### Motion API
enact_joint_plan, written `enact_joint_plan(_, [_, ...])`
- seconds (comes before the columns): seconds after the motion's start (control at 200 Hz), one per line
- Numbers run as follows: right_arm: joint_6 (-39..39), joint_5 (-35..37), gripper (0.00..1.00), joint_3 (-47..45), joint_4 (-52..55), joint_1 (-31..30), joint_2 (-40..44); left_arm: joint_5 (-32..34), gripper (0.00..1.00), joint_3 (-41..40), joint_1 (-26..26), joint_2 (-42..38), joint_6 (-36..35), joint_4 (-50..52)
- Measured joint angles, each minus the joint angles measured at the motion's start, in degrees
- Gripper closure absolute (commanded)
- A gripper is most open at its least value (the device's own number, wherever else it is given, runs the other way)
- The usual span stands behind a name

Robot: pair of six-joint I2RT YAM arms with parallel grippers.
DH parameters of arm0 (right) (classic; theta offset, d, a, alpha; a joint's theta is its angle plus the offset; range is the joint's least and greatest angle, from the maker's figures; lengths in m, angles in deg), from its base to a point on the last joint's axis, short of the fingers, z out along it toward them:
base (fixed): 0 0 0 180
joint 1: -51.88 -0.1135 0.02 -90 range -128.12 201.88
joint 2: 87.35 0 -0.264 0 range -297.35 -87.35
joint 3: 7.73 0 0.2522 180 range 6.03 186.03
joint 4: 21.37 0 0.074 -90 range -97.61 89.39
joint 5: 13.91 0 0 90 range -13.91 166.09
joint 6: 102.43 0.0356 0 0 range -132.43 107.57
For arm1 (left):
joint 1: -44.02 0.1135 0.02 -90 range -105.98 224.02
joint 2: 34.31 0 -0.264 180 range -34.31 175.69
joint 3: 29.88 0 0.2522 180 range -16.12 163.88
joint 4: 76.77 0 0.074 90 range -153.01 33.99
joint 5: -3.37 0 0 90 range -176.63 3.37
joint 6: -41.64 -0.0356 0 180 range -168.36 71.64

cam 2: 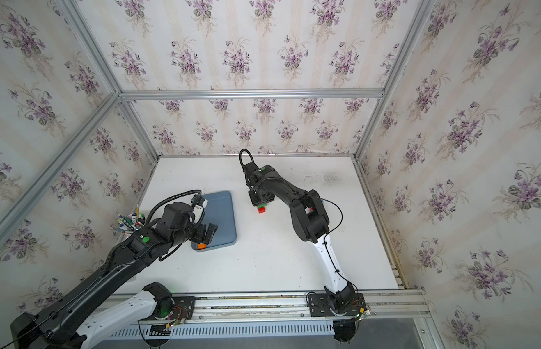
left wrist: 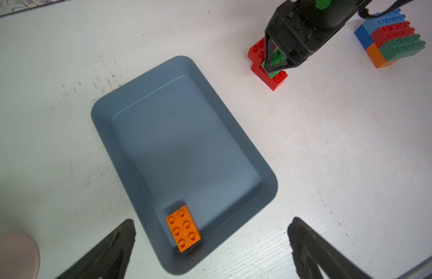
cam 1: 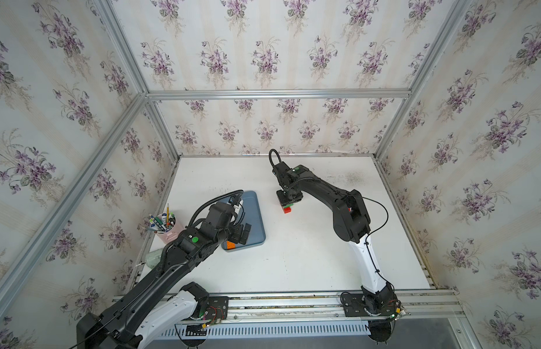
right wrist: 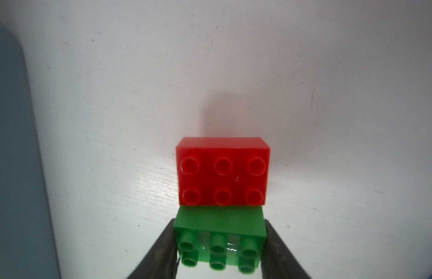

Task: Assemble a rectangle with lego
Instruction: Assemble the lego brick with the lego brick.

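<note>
The right gripper (right wrist: 219,223) clamps a six-stud green brick (right wrist: 219,244) that sits atop red bricks (right wrist: 223,174) near the tray (left wrist: 101,116). The left gripper (left wrist: 212,219) hangs spread wide over the tray's lone orange brick (left wrist: 183,228). A blue, red, green and orange stack (left wrist: 391,41) stands apart.

- Both top views come in bright and even, the white surface (cam 1: 293,260) bouncing soft light, and the arm shadows on it are faint.
- Wide lens here: the walls splay outward and the aluminium frame rails (cam 1: 275,94) lean toward the edges.
- Left wrist view is crisp mid-frame, with the orange brick (left wrist: 183,228) sharp and a short dark shadow behind it. The left tool (left wrist: 212,219) is out of focus, its fingers (left wrist: 108,253) dark smears.
- Right wrist view runs dimmer, corners falling off grey. There's a bright patch on the surface beside the red brick (right wrist: 222,171) and a soft shadow beyond it.
- Green brick (right wrist: 219,217) looks soft, with glare between its studs, and the right tool (right wrist: 219,224) blurs at both sides.
</note>
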Motion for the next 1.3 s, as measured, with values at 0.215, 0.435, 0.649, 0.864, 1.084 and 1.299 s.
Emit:
enact_joint_plan(0.215, [0.02,0.04,0.44,0.42,-0.09,0.0,-0.46,0.15,0.0,-0.04,0.0,-0.15,0.0,-0.09])
enact_joint_plan(0.435, [0.02,0.24,0.43,0.5,-0.15,0.0,-0.48,0.2,0.0,-0.13,0.0,-0.26,0.0,-0.15])
enact_joint_plan(0.649, [0.09,0.63,0.45,0.52,-0.31,0.0,-0.46,0.28,0.0,-0.28,0.0,-0.26,0.0,-0.31])
enact_joint_plan(0.864, [0.46,1.46,0.48,0.5,-0.28,0.0,-0.09,0.33,0.0,-0.35,0.0,-0.26,0.0,-1.18])
enact_joint_plan(1.084, [0.46,1.51,0.51,0.46,-0.44,0.0,-0.09,0.33,0.0,-0.37,0.0,-0.26,0.0,-1.18])
enact_joint_plan(1.299, [0.44,1.51,0.52,0.94,-0.37,-0.07,-0.28,0.35,0.0,-0.37,0.0,-0.26,0.0,-1.18])
